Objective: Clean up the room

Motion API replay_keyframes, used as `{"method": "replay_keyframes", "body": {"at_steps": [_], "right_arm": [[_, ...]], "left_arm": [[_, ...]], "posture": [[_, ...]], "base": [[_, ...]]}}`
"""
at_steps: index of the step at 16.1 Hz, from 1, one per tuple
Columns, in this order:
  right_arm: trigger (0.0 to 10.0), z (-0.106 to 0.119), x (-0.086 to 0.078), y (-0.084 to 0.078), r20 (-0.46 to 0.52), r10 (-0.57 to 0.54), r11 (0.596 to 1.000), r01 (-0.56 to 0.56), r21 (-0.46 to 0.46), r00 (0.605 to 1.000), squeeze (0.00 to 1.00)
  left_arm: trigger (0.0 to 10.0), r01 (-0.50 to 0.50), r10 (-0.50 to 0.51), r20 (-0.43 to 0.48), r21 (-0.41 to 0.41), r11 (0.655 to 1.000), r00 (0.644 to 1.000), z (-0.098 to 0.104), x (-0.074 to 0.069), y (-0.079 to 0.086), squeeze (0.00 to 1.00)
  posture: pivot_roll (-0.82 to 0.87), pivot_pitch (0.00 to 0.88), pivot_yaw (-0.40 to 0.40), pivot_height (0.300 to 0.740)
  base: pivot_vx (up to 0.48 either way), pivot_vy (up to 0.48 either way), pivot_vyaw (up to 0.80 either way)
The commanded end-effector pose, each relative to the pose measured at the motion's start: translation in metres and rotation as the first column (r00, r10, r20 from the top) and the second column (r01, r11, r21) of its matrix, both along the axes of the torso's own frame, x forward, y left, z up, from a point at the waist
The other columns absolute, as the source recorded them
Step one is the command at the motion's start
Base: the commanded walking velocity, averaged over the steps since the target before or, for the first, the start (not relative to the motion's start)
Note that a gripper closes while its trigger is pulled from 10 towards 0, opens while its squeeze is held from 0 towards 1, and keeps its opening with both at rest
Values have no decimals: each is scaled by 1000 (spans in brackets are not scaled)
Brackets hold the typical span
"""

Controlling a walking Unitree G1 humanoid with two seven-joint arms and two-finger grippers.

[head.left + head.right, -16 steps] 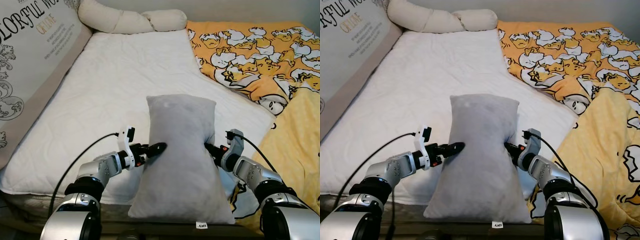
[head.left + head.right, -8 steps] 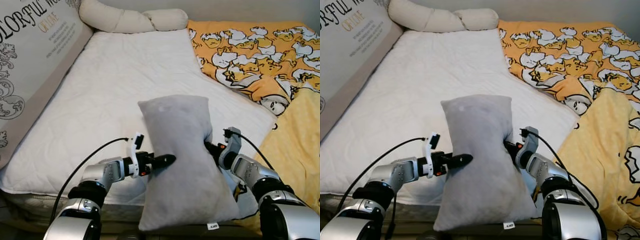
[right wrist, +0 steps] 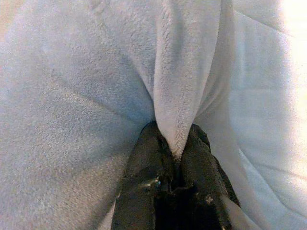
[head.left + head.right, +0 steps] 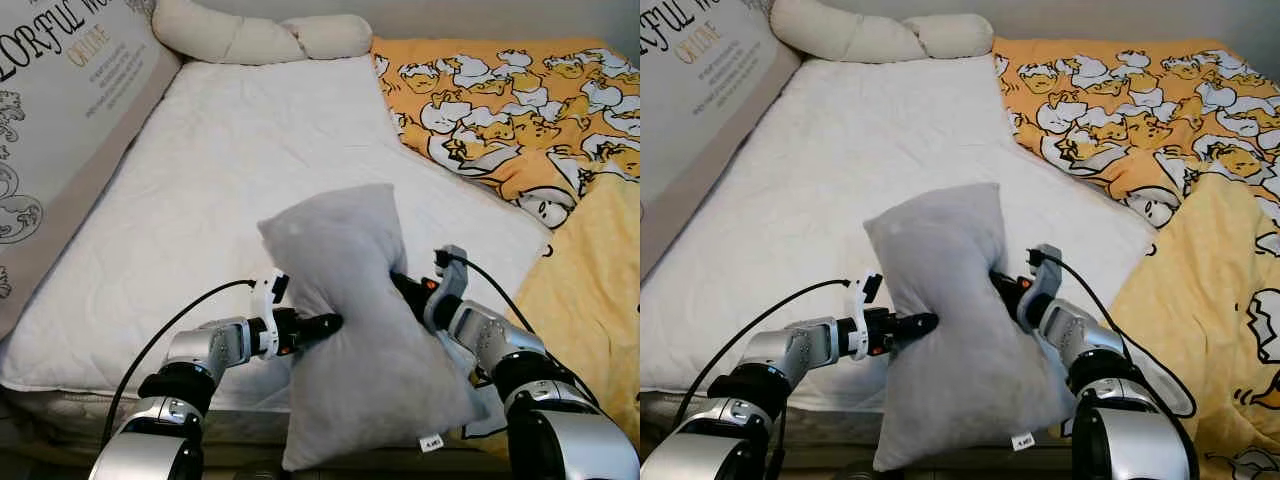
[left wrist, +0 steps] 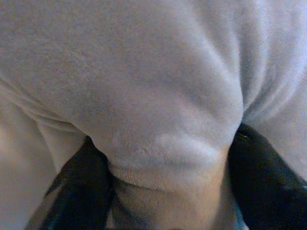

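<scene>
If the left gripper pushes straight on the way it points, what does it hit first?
The grey pillow: the left gripper already has its jaws around a fold of it. Beyond it sits the right gripper, probably.

Silver arms, black cables, black-fingered left hand (image 4: pixel 318 325).

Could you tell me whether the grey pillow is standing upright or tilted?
Tilted. The grey pillow leans with its top toward the robot's left, pinched at the waist between the left end effector and right end effector.

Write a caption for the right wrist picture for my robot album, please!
The right gripper pinches a fold of the soft grey fleece pillow above the white quilted mattress.
</scene>
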State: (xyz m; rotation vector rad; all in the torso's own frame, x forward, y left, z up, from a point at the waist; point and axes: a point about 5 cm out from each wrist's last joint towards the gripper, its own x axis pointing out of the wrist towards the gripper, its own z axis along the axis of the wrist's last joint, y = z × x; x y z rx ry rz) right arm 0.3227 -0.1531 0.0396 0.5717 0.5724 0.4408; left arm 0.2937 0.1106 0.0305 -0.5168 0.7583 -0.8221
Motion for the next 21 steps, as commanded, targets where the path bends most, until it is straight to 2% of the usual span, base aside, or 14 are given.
{"method": "replay_keyframes", "body": {"at_steps": [1,3,6,8,10,12,14,15,16,17,18,19,20,21], "right_arm": [[0,3,-1,15,14,48,997,-49,60,999,0],[0,5,0,15,21,47,997,-48,64,999,0],[0,9,1,9,57,-6,1000,6,9,998,0],[0,10,0,5,66,-33,999,31,20,997,0],[0,14,0,4,122,-45,999,44,13,992,0],[0,18,2,2,150,-73,997,74,3,986,0],[0,27,5,4,179,-91,996,90,18,980,0],[0,29,5,5,189,-88,996,85,22,978,0],[0,33,5,8,232,-71,997,72,4,970,0],[0,36,4,8,262,-76,997,79,-3,962,0],[0,37,4,7,269,-83,996,86,-2,960,0],[0,41,3,2,279,-146,989,142,35,949,0],[0,47,1,1,296,-166,985,147,86,941,0],[0,48,0,2,298,-165,985,143,93,940,0]], "left_arm": [[0,9,-8,24,-24,1000,1000,7,5,-12,0],[0,20,-19,40,-28,999,999,9,5,-13,0],[0,10,-9,47,-20,1000,999,8,5,-12,0],[0,3,-3,47,-15,1000,999,9,5,-12,0],[0,-1,1,23,14,1000,1000,6,5,-9,0],[0,1,-2,46,17,1000,999,10,7,-10,0],[0,-29,20,151,60,998,988,26,18,-8,0],[0,-33,19,178,78,996,984,29,19,-7,0],[0,-42,15,260,99,994,965,38,22,-6,0],[0,-51,20,310,90,995,950,45,23,-6,0],[0,-54,25,321,84,995,947,47,23,-7,0],[0,-94,64,372,64,993,926,56,27,-7,0],[0,-136,105,431,43,990,896,69,34,-7,0],[0,-147,116,440,37,988,891,71,35,-6,0]], "posture": [[56,0,71,740],[56,0,72,740],[57,0,69,740],[52,0,73,740],[49,0,77,740],[47,0,79,740],[61,0,57,740],[54,0,62,740],[20,0,91,740],[0,0,112,740],[0,0,112,740],[-18,0,116,740],[-7,0,105,740],[0,0,104,740]], "base": [[0,0,0],[0,0,0],[0,0,0],[0,0,0],[0,0,0],[0,0,0],[0,0,0],[0,0,0],[0,0,0],[0,0,0],[0,0,0],[0,0,0],[0,0,0],[0,0,0]]}}
